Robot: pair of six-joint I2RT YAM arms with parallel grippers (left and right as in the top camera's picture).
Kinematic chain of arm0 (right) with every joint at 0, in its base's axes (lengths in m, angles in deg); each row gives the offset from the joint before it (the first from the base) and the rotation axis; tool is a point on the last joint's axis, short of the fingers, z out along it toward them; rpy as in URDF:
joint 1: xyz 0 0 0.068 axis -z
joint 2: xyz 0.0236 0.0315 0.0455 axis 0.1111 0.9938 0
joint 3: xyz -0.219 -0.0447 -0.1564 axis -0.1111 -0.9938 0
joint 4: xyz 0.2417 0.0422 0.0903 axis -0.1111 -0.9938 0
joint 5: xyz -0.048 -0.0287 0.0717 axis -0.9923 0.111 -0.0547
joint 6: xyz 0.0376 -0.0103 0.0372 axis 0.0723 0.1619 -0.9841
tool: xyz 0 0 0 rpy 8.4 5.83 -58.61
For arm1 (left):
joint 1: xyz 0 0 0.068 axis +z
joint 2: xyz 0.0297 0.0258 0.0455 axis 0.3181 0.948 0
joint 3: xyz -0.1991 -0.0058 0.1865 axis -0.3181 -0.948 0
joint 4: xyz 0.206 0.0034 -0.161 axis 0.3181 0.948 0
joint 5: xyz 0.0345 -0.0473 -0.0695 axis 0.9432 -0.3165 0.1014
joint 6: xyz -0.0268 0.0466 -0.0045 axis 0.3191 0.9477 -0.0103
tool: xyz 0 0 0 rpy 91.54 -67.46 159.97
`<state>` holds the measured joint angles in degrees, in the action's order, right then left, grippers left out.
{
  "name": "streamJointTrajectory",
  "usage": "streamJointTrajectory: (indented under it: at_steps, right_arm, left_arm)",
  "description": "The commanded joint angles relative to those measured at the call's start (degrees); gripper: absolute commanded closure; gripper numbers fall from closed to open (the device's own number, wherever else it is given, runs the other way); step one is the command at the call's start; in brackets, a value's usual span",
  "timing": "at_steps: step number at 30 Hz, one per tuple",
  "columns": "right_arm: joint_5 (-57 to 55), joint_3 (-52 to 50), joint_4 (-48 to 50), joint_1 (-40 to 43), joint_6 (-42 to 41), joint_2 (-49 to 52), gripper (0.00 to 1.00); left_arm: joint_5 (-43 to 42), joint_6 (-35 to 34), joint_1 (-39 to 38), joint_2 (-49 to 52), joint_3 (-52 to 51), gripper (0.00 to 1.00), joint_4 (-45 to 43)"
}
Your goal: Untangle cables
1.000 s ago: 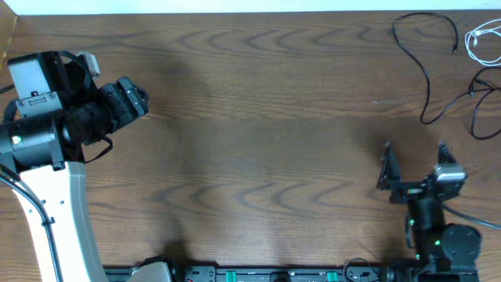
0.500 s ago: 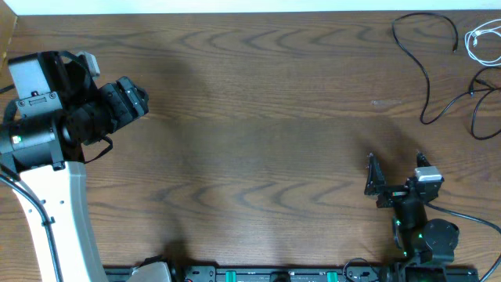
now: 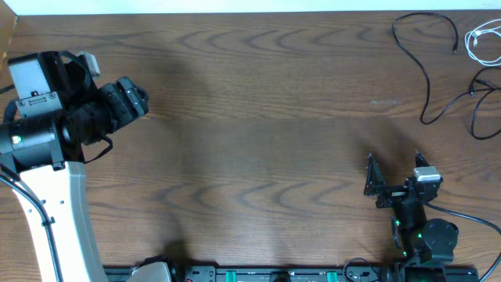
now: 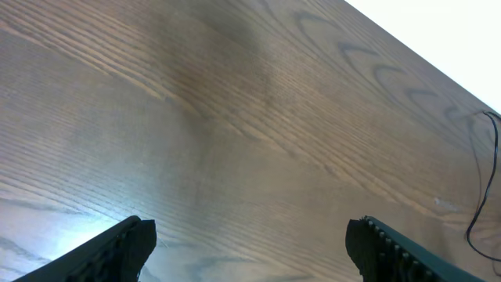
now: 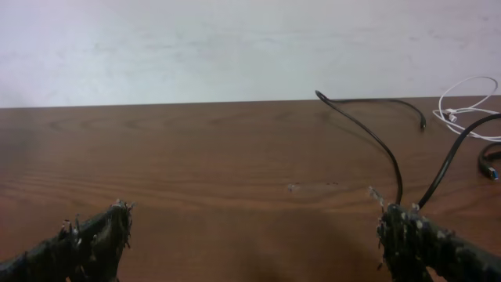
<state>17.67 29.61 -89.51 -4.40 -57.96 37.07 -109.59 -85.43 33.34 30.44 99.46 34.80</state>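
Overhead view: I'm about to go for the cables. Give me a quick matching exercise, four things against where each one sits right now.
Things:
1. white cable
2. long black cable
3. left hand
4. right hand

Places:
A. open, near the front edge of the table, right side
B. back right corner, cut by the frame edge
C. open, at the left side
D. looped beside the corner coil, toward the middle

Pairs: 1-B, 2-D, 3-C, 4-A
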Motion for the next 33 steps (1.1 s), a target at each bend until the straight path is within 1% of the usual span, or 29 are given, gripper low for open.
streamJointTrajectory:
  at_steps: [1, 18, 19, 24, 26, 28, 33]
  right_arm:
    - [0.35, -0.20, -0.04, 0.20, -0.68, -0.42, 0.01]
    - [0.35, -0.20, -0.04, 0.20, -0.70, -0.42, 0.01]
    - [0.35, -0.17, -0.04, 0.20, -0.68, -0.42, 0.01]
    - [0.35, -0.20, -0.04, 0.20, -0.70, -0.42, 0.01]
    - [0.37, -0.17, -0.04, 0.20, -0.68, -0.42, 0.01]
    - [0.37, -0.17, -0.04, 0.20, -0.70, -0.42, 0.01]
    - [0.35, -0.17, -0.04, 0.20, -0.70, -0.42, 0.01]
  left_arm:
    - [0.57, 0.52, -0.13, 0.24, -0.55, 0.16, 0.00]
    - [0.61, 0.55, -0.07, 0.24, -0.55, 0.16, -0.02]
    - [1.66, 0.52, -0.09, 0.11, -0.55, 0.16, -0.13]
    - [1.88, 0.57, -0.42, -3.63, -1.92, 0.16, -1.29]
    - [1.86, 1.07, -1.33, -6.54, -4.13, 0.16, -4.87]
    - [1.88, 2.86, -3.10, -10.27, -7.98, 0.16, -10.58]
    - [1.86, 9.01, -8.41, -22.10, -23.19, 0.16, -27.93]
